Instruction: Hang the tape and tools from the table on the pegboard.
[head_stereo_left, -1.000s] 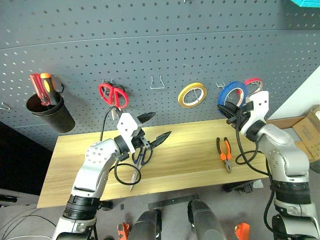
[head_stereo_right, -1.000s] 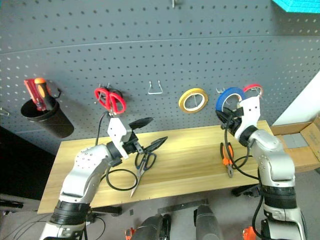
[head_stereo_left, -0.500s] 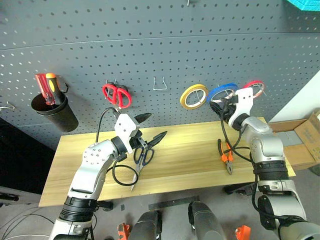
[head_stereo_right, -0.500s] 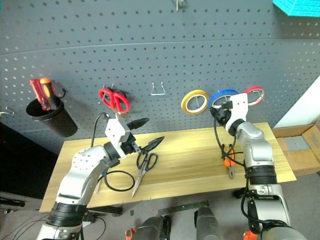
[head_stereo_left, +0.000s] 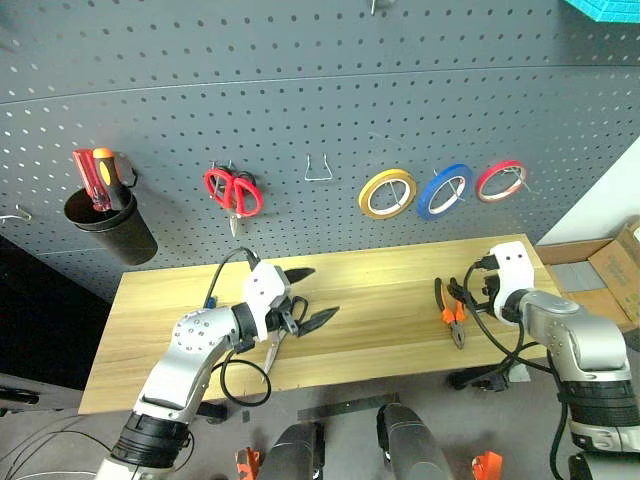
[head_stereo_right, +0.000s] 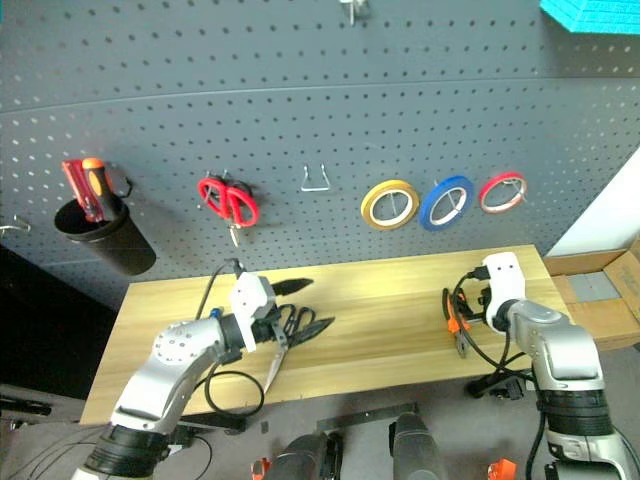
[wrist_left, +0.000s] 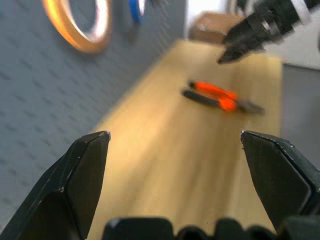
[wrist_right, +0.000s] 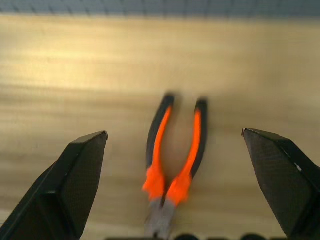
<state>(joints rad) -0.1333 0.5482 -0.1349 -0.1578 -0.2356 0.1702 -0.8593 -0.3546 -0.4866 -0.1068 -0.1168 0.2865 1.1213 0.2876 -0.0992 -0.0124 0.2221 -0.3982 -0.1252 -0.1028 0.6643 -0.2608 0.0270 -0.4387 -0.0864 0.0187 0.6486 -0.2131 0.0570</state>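
scissors (head_stereo_left: 272, 345): handles hidden behind my left gripper (head_stereo_left: 308, 298) | pliers (wrist_right: 171, 167): blurred, jaw tips cut off by frame edge | screwdriver: too small to tell

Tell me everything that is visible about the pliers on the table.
The pliers have curved handles in orange and black and short grey metal jaws, which look closed. They lie flat on the light wooden table, near its right end, with the handles toward the pegboard and the jaws toward the front edge. Nothing grips them: the right hand hovers beside them with its fingers open, and its wrist view looks down on them between the fingers.
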